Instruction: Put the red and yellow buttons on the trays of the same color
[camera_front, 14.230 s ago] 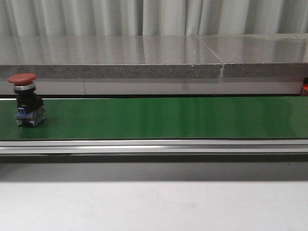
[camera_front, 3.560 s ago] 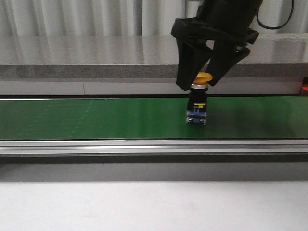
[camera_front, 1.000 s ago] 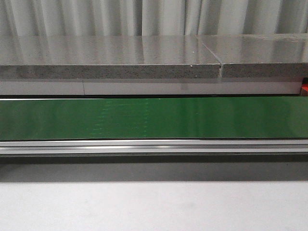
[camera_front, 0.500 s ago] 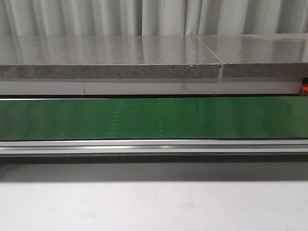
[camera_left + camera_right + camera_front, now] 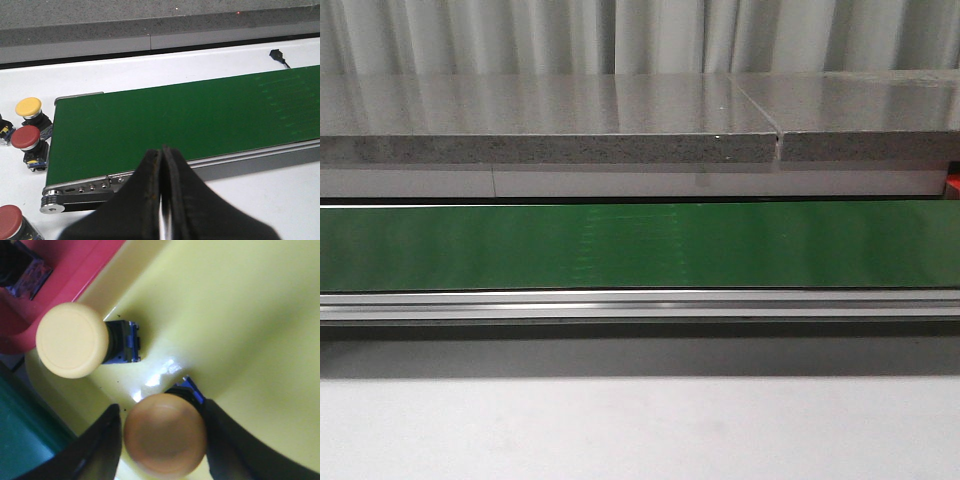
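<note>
Neither gripper shows in the front view — only the bare green belt (image 5: pixel 640 245). Left wrist view: left gripper (image 5: pixel 161 200) pressed together, holding nothing, over the belt's end; a yellow button (image 5: pixel 28 107) and red buttons (image 5: pixel 25 138) stand beside it. Right wrist view: right gripper (image 5: pixel 164 440) straddles a yellow-capped button (image 5: pixel 165 435) on the yellow tray (image 5: pixel 240 315) — grip unclear; a second one (image 5: pixel 72 340) stands nearby.
</note>
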Robot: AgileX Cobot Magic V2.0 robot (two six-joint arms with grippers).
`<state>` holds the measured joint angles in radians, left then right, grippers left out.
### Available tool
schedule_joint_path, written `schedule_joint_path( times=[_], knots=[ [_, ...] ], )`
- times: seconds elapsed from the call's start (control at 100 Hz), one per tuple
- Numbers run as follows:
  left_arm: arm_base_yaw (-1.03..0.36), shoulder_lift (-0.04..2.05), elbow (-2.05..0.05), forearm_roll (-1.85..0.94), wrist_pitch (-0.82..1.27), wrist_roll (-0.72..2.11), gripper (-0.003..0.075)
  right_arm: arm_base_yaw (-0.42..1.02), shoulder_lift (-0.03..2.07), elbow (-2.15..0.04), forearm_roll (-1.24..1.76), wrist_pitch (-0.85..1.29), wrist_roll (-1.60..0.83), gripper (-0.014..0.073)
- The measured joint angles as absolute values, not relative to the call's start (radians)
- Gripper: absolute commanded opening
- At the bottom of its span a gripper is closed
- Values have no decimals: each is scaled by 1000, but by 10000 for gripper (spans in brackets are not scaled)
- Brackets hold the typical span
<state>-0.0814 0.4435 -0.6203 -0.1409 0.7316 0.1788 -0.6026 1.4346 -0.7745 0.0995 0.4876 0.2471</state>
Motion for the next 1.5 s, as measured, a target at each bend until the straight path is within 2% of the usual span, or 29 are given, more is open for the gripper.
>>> schedule_joint_path(
  times=[0.05,0.1,0.28,0.49,0.56,0.63,0.7,0.82,0.91,1.5],
  knots=[
    [-81,443,-620,-141,732,179,-21,-603,1435,-775,100,488,247,583],
    [-81,443,-620,-141,732,179,-21,-603,1435,-775,100,488,247,603],
    [-81,443,-620,-141,732,179,-21,-603,1426,-775,100,484,247,603],
    [-81,443,-620,-141,732,179,-21,-581,1308,-775,100,497,245,589],
    [-81,443,-620,-141,732,179,-21,-546,1250,-775,88,501,232,542],
    [-81,443,-620,-141,732,179,-21,-489,1193,-775,76,515,202,459],
    [-81,443,-620,-141,732,179,-21,-418,1141,-775,67,527,160,337],
    [-81,443,-620,-141,732,179,-21,-302,1070,-775,67,549,100,70],
    [-81,443,-620,-141,732,179,-21,-234,1029,-773,66,560,68,-75],
    [-81,443,-620,-141,732,179,-21,45,770,-749,51,612,-45,-67]
  ],
)
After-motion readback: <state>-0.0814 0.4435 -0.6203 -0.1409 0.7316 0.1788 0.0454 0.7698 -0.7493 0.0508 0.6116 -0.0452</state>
